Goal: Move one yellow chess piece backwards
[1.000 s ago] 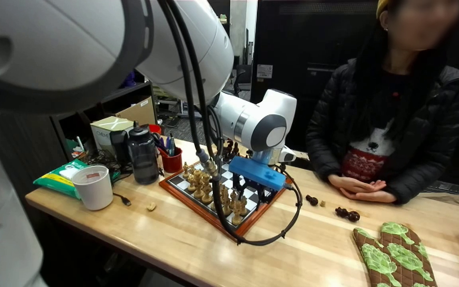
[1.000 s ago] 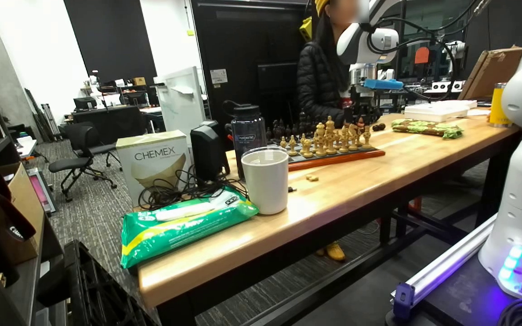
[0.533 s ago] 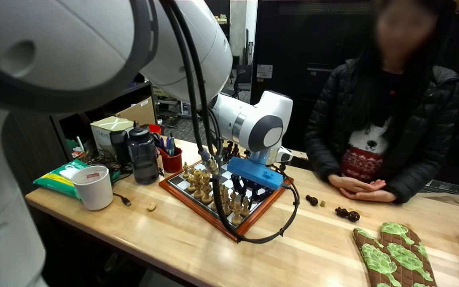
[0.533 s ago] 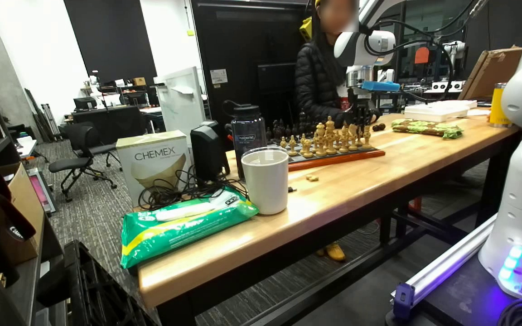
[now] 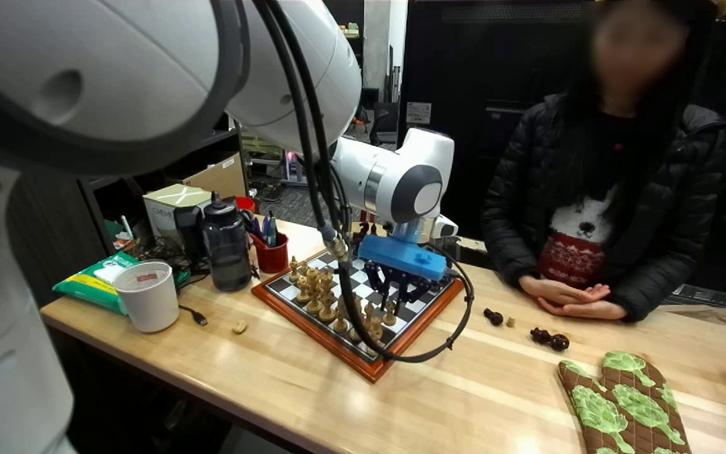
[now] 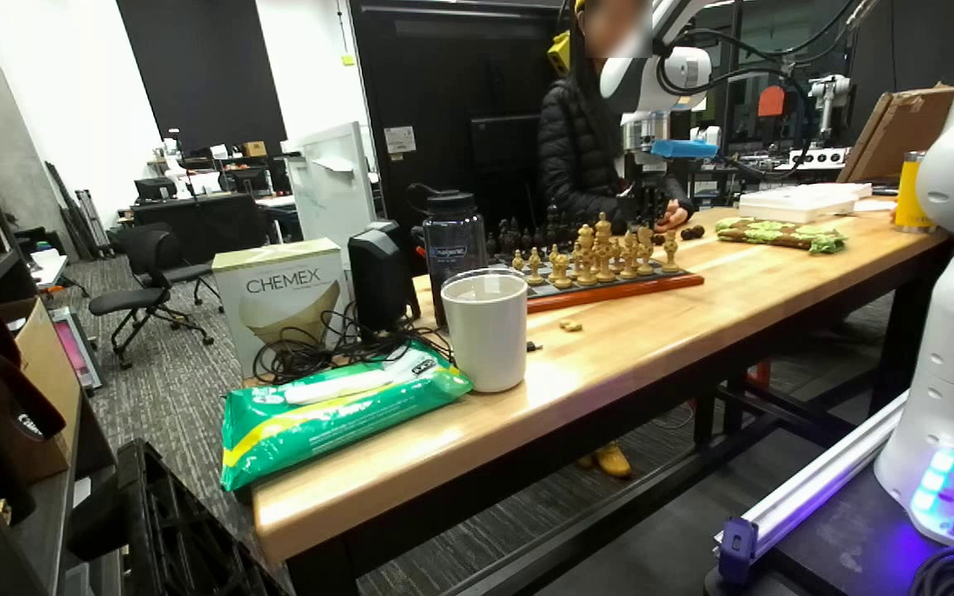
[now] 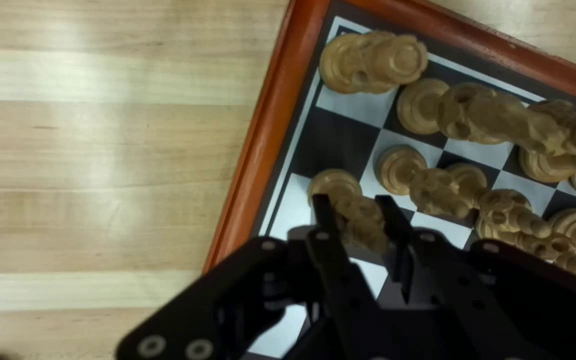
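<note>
In an exterior view, a white cup (image 6: 485, 339) stands mid-frame, just beside a green packet (image 6: 344, 422) that lies at lower left. A pale box (image 6: 281, 302) (its front reads CHEMEX) stands left of centre, and a dark bottle (image 6: 454, 240) rises partly behind the cup. In an exterior view, a red pen holder (image 5: 273, 257) stands left of centre and a brown oven mitt (image 5: 628, 400) patterned in green lies at lower right

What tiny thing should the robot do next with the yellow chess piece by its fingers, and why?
I'd probably have the gripper squeeze in gently, just a bit. In the wrist view, its black fingers stand on both sides of one yellow chess piece, but I can't tell whether they touch it. A sure grip might stop it slipping when moved backwards.
</note>
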Robot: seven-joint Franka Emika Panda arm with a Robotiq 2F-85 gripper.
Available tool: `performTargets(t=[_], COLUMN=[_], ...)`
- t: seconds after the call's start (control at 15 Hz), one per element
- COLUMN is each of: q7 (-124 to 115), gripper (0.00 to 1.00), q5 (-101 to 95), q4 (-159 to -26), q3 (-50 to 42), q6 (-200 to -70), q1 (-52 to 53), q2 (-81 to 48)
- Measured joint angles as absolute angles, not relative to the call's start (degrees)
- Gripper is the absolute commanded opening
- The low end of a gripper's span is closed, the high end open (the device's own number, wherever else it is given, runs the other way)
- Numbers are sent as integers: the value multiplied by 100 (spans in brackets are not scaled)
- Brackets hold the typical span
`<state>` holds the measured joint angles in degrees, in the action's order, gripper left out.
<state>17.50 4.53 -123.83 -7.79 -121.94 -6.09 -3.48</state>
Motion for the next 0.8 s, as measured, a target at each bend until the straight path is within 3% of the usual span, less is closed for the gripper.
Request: performTargets(t=[0.8], q7=[1940], gripper=[6], q5=[127], q4=[-11632], q3=[-732], q6=[-11991], q1=[-610], q2=[-728])
